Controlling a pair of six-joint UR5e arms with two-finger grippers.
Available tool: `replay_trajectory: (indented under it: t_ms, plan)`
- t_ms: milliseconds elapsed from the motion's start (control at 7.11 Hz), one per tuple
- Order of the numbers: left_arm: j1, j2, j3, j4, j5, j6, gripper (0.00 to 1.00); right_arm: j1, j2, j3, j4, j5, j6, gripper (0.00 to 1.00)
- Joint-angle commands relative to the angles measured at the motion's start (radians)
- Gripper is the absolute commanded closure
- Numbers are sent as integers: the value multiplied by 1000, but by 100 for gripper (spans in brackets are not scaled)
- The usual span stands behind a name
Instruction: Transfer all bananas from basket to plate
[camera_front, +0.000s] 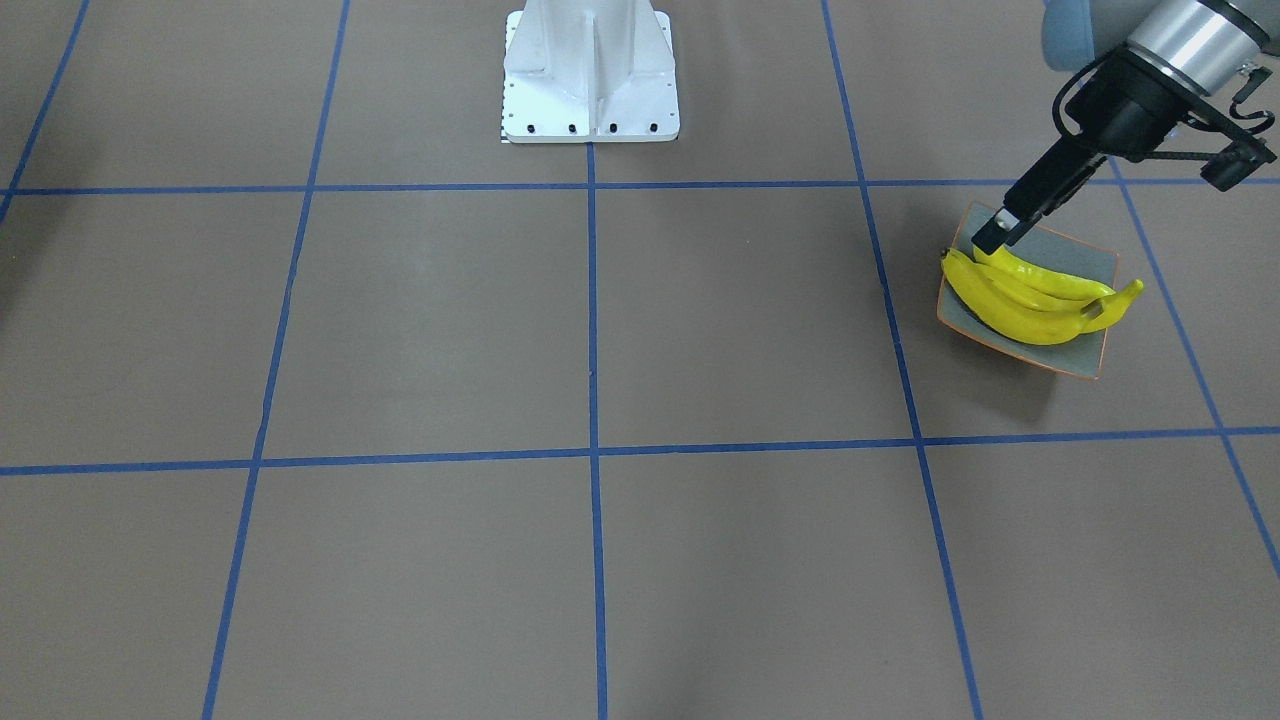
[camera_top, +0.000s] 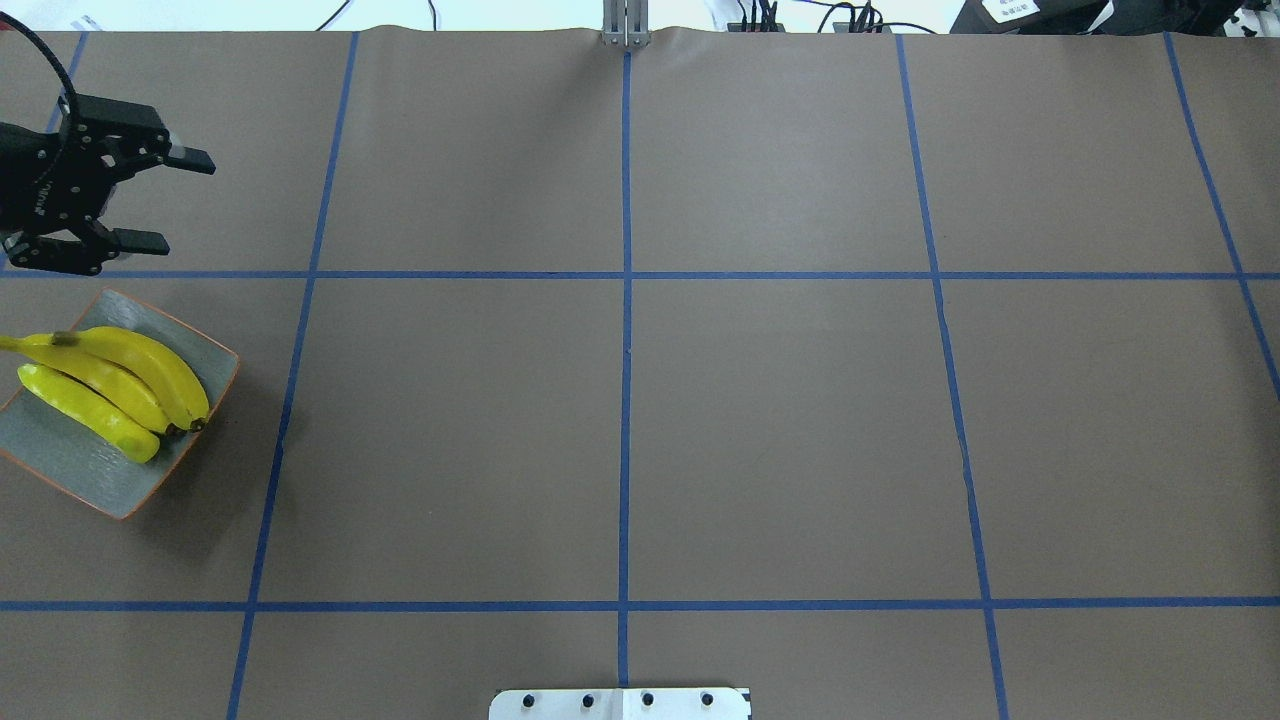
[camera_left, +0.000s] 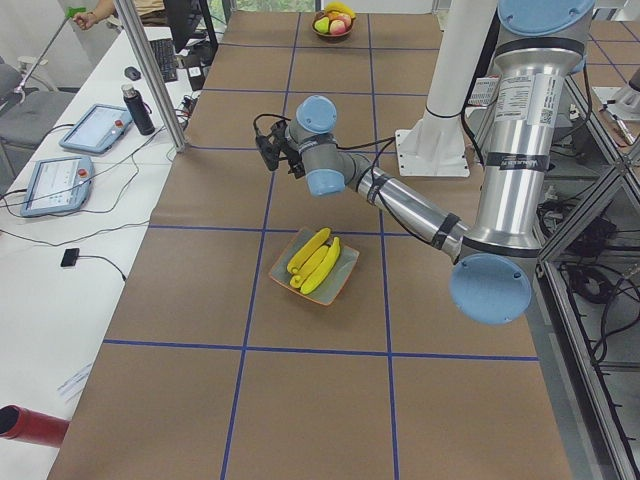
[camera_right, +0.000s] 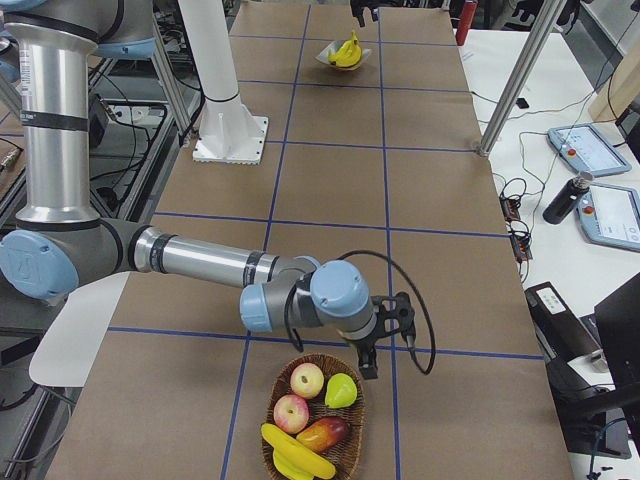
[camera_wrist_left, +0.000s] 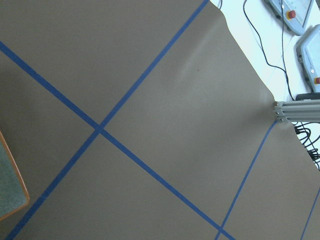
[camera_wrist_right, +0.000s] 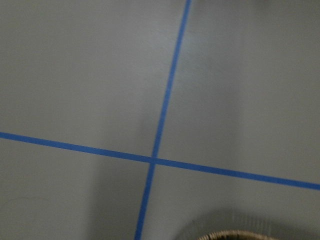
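Note:
Three bright yellow bananas lie side by side on the square grey-green plate at the table's left end; they also show in the front view and the left view. My left gripper is open and empty, raised beyond the plate's far edge. At the other end, a wicker basket holds yellow banana at its near side. My right gripper hovers just beyond the basket's far rim; it is open.
The basket also holds two apples, a green pear and a mango. The white robot base stands at mid-table. Tablets and a bottle sit on the side bench.

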Motion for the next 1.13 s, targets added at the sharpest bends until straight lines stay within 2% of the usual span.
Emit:
replay_trajectory:
  t_ms: [0,281,422,563,844,985]
  plan:
    - [42,1,4,-36,6,2,0,115,-30,-137,3,5,-14,0]
    - [45,4,1,-36,6,3,0,124,-45,-200,9,2,189,1]
    - [47,6,1,-35,6,5,0,124,-56,-241,11,4,202,1]
    - [47,6,-2,-36,6,5,0,124,-62,-268,64,4,249,1]
    - [48,7,-1,-35,18,5,0,124,-65,-375,283,-54,390,1]
    - [48,6,-1,-35,18,6,0,123,-65,-369,293,-59,465,2]
